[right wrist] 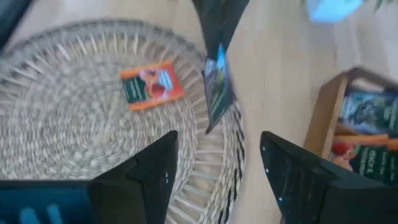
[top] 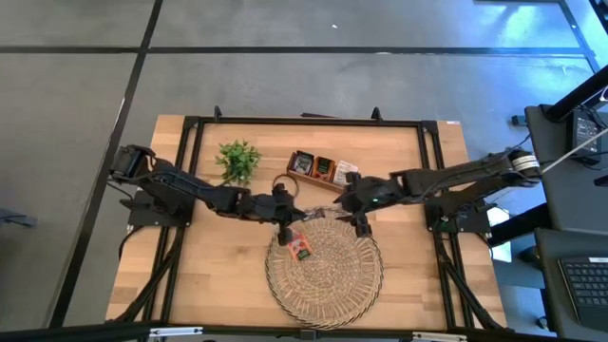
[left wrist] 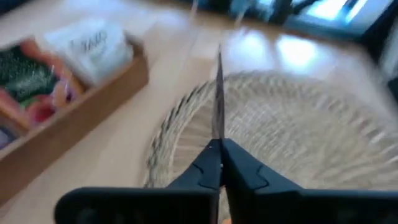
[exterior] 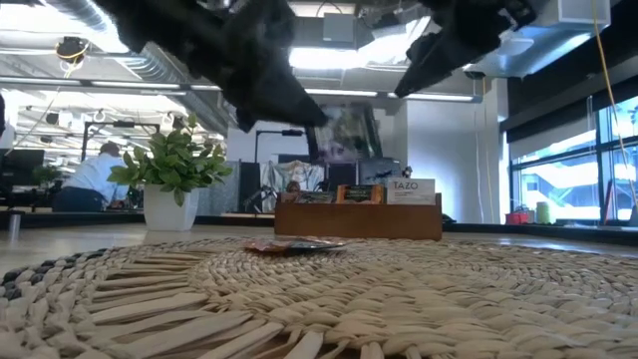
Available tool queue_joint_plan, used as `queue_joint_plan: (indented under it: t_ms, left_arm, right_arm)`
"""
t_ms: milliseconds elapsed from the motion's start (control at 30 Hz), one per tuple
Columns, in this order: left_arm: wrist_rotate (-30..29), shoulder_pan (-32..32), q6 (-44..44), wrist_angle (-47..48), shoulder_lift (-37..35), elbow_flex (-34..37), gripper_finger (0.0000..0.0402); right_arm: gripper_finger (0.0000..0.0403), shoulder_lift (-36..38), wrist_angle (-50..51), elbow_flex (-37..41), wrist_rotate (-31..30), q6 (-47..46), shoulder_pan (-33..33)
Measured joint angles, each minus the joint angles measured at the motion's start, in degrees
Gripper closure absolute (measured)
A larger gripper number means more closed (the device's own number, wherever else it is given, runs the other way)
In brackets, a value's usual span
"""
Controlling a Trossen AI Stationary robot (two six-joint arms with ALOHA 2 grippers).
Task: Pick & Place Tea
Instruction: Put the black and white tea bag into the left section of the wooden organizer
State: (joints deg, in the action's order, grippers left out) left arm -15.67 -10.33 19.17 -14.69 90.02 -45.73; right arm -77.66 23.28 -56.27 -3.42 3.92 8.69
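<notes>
One round woven tray (top: 328, 275) sits near the worktop's front edge, and on it one orange sachet (top: 301, 249). One dark sachet (right wrist: 217, 87) hangs pinched. One wooden box (top: 321, 172), one plant (top: 237, 160), two arms.

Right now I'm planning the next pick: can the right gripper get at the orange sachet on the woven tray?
Probably yes: the right gripper is open above the woven tray, and the orange sachet lies uncovered; the left gripper's dark sachet hangs beside it.
</notes>
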Motion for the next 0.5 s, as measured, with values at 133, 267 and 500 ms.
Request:
queue_joint_plan:
  t_ms: [133, 267, 500]
  left_arm:
    - [0.2, 0.0, -2.5, -19.5, -3.3, 8.8, 0.0398]
    - [0.2, 0.0, -4.1, -41.7, -2.3, 16.2, 0.0398]
    - [-1.1, -0.1, -11.4, -56.2, -0.1, 19.2, 0.0398]
  right_arm:
    - [0.0171, 5.3, -15.1, 10.6, 0.2, 0.5, 0.1]
    - [0.0171, 7.3, -30.9, 17.6, 0.0, -2.0, -0.1]
    - [0.0171, 6.3, -51.9, 21.4, 0.1, -1.9, -0.2]
